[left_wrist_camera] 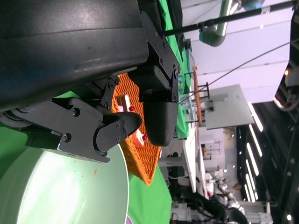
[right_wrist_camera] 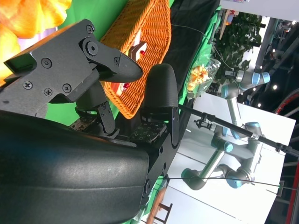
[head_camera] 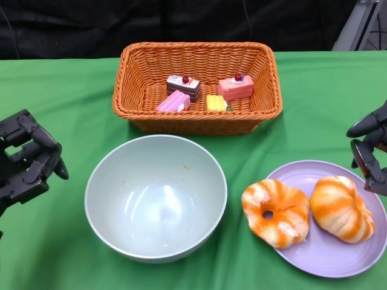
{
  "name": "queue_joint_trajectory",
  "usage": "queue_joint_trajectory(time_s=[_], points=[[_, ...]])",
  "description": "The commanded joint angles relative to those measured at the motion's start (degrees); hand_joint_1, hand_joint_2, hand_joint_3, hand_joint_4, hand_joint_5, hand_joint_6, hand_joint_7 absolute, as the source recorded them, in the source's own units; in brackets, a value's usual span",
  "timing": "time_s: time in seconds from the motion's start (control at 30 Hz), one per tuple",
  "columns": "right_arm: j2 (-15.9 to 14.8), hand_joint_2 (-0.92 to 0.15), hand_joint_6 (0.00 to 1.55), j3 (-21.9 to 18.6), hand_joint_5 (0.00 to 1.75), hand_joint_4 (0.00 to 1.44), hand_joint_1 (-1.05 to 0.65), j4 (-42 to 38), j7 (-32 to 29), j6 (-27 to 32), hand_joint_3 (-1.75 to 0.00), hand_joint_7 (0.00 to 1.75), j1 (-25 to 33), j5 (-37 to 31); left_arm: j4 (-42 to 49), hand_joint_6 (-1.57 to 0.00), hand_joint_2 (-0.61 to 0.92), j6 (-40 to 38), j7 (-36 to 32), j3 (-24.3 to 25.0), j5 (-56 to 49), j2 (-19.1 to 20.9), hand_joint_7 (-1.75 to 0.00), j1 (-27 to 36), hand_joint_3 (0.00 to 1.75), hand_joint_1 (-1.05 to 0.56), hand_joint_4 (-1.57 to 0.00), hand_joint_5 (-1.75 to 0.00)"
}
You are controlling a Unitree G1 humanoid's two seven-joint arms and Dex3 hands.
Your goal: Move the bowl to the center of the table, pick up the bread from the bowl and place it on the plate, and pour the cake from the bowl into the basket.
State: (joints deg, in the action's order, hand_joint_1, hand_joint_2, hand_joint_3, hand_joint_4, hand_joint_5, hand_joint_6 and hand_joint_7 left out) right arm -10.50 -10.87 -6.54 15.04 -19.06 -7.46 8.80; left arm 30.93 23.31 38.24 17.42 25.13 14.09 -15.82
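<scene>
A pale green bowl [head_camera: 156, 196] stands empty at the middle of the green table; the left wrist view also shows the bowl [left_wrist_camera: 70, 186]. Two orange-striped bread pieces [head_camera: 276, 212] [head_camera: 341, 207] lie on the lilac plate [head_camera: 326, 260] at the right. Several small cakes [head_camera: 183, 86] rest inside the wicker basket [head_camera: 196, 124] behind the bowl. My left hand [head_camera: 27, 162] hovers left of the bowl, fingers nearly closed, holding nothing. My right hand [head_camera: 370, 148] hangs at the plate's far right edge, fingers nearly closed and empty. The right wrist view shows the basket [right_wrist_camera: 140, 51] and some bread [right_wrist_camera: 32, 16].
Green cloth [head_camera: 54, 90] covers the table, with a dark backdrop behind it. Beyond the table, the wrist views show other robot arms [right_wrist_camera: 224, 158] and a white stand [left_wrist_camera: 224, 105].
</scene>
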Motion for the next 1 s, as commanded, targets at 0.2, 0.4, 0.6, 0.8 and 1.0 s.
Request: queue_joint_trajectory(time_s=[0.2,0.4,0.6,0.8,1.0], points=[[-0.07,-0.51,0.65,0.58,1.68,0.71,-0.07,2.44,-1.37,2.51,-1.04,1.33,0.67,-0.06,0.87,-0.67,0.77,2.13,0.14,1.20,0.26,-0.13,-1.43,-0.54,0.74,-0.07,-0.68,-1.75],[-0.22,-0.54,0.64,1.19,1.69,0.70,-0.08,3.66,-1.31,3.34,-0.97,1.33,1.56,-0.20,1.72,-0.67,0.77,4.30,0.19,0.89,-0.72,-0.18,-1.45,-0.38,0.75,-0.06,-0.69,-1.75],[-0.35,-0.54,0.65,1.66,1.71,0.72,-0.08,3.34,-0.92,2.16,-0.97,1.36,1.60,-0.07,2.50,-0.66,0.76,6.31,-0.13,0.38,-1.86,-0.28,-1.48,-0.20,0.78,-0.06,-0.70,-1.75],[-0.36,-0.52,0.64,1.80,1.70,0.71,-0.07,2.95,-0.61,1.33,-1.02,1.37,1.49,0.05,3.88,-0.67,0.76,7.14,0.65,0.60,-1.82,-0.22,-1.48,-0.70,0.80,-0.06,-0.71,-1.75],[-0.15,-0.53,0.64,2.12,1.70,0.70,-0.05,4.28,-0.91,3.11,-1.02,1.36,1.84,0.20,4.68,-0.68,0.73,7.99,0.40,0.53,-2.32,-0.11,-1.46,-0.94,0.81,-0.07,-0.72,-1.75]])
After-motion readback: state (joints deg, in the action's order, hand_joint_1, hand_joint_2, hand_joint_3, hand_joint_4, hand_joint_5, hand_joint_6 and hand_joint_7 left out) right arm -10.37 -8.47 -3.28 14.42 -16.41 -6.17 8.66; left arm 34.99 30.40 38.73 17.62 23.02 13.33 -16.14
